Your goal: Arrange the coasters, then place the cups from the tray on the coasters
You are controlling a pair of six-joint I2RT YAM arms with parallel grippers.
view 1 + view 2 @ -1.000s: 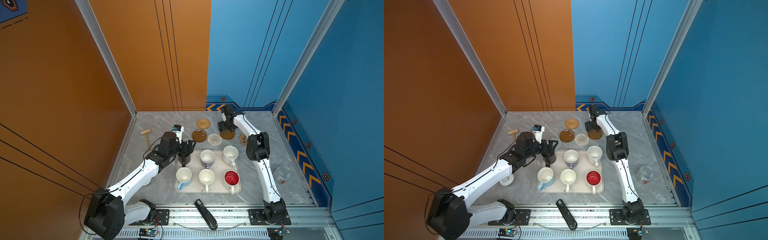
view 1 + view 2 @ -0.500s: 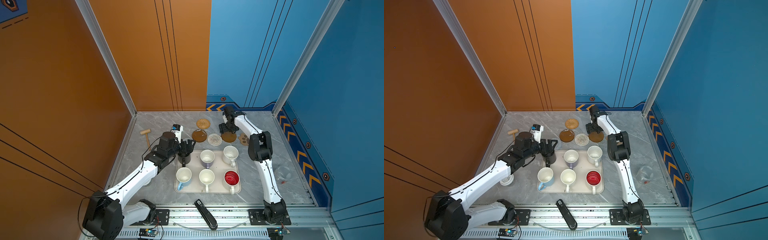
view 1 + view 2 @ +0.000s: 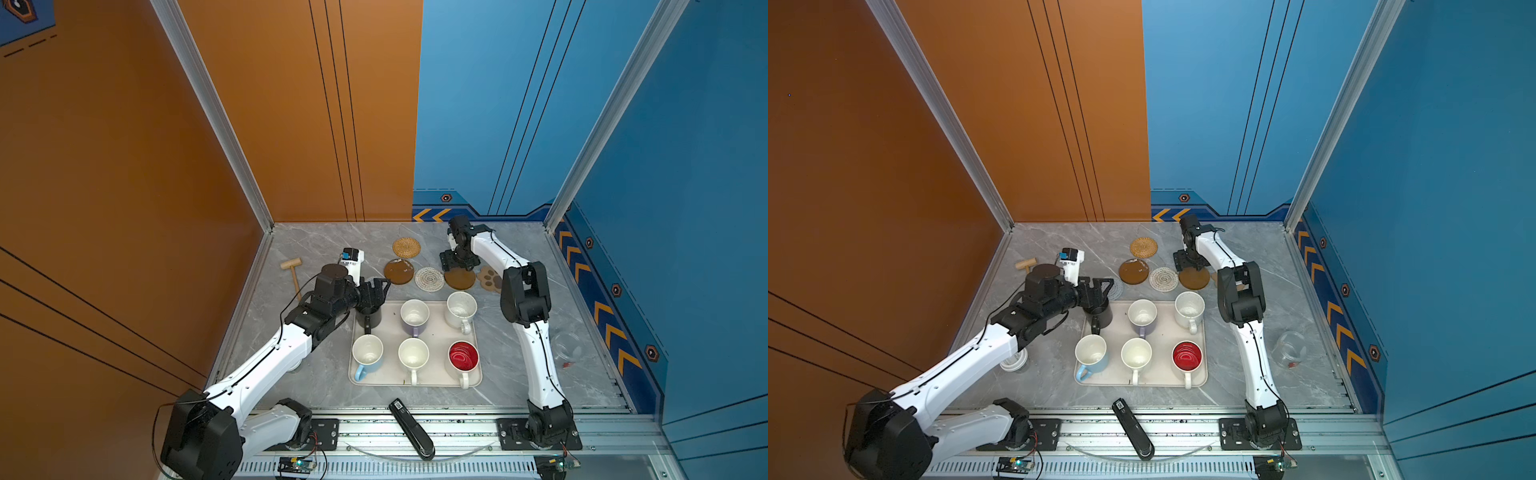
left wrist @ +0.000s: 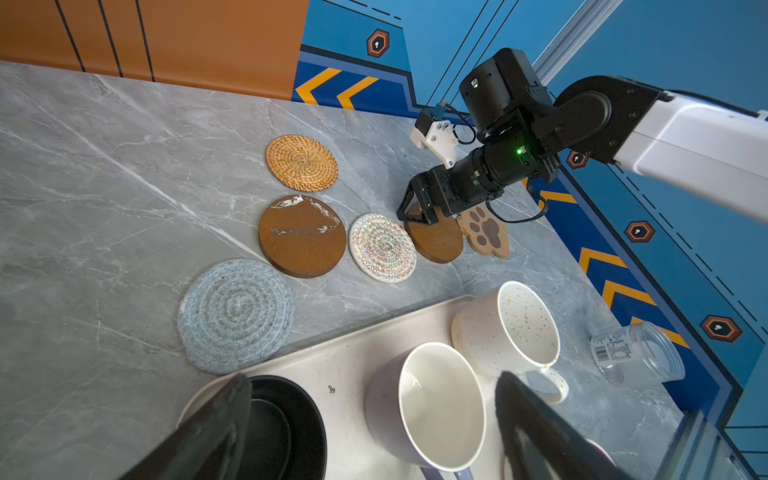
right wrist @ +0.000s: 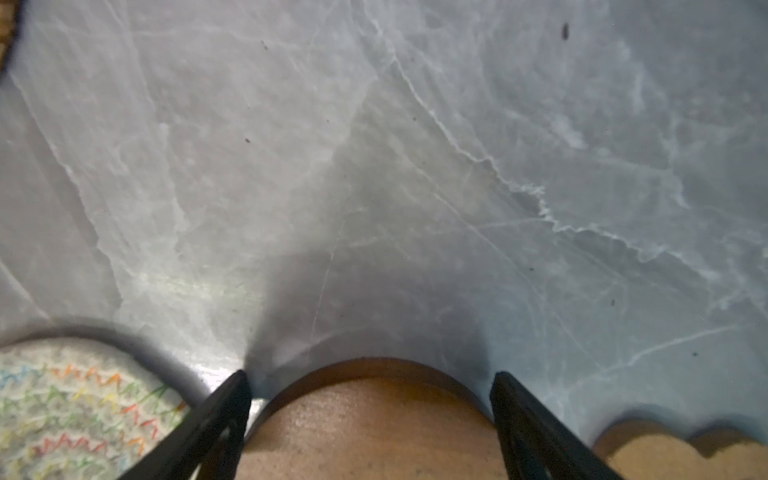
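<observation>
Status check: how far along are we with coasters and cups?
Done: six coasters, grey round to paw, lie spread on the table. In hand: right gripper open astride a brown disc; left gripper open over the black mug. Left: all six mugs sit on the tray.

The cream tray (image 3: 415, 382) lies mid-surface and carries six upright mugs. The black mug (image 3: 371, 318), lavender mug (image 3: 414, 316) and speckled mug (image 3: 461, 308) stand behind. The blue mug (image 3: 367, 353), white mug (image 3: 413, 354) and red-lined mug (image 3: 463, 357) stand in front. Flat toward the far edge lie the rattan coaster (image 3: 406, 247), scuffed brown disc (image 3: 398, 271), white round (image 3: 429, 279), plain brown disc (image 3: 460, 282), paw coaster (image 3: 490, 279) and grey round (image 4: 236, 316).
</observation>
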